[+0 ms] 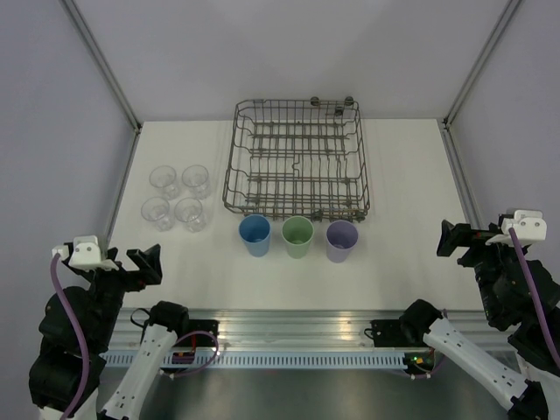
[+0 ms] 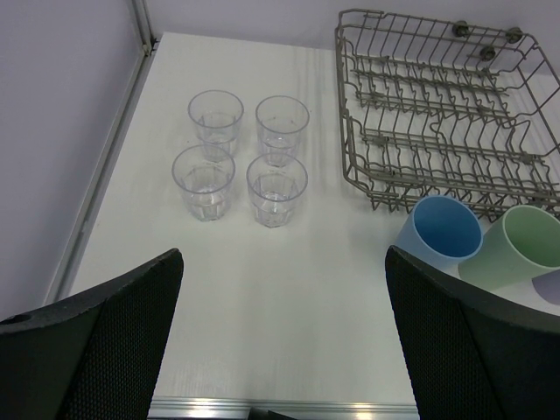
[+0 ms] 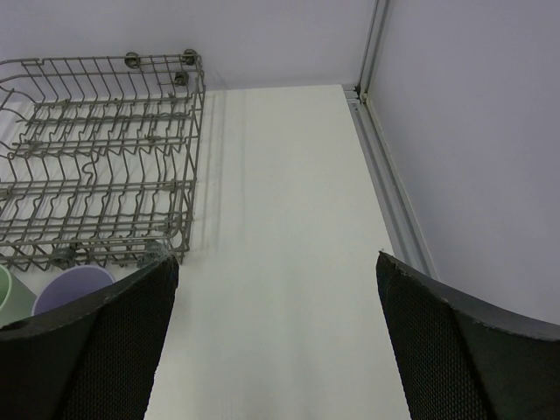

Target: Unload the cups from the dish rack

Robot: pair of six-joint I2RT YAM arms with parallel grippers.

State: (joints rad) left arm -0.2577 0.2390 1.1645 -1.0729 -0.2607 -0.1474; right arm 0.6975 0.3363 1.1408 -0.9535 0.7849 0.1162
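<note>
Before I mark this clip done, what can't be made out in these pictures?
Right wrist view: lilac cup half hidden by the right gripper; green cup cut by the left edge.
Left wrist view: lilac cup mostly lost past the right edge and behind the left gripper.
Both wrist views: dish rack cropped.

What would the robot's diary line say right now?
dish rack empty | three tumblers, four glasses on table | left gripper open | right gripper open

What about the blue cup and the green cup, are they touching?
Apart. The top view shows a strip of bare table between the blue cup and the green cup.
</note>
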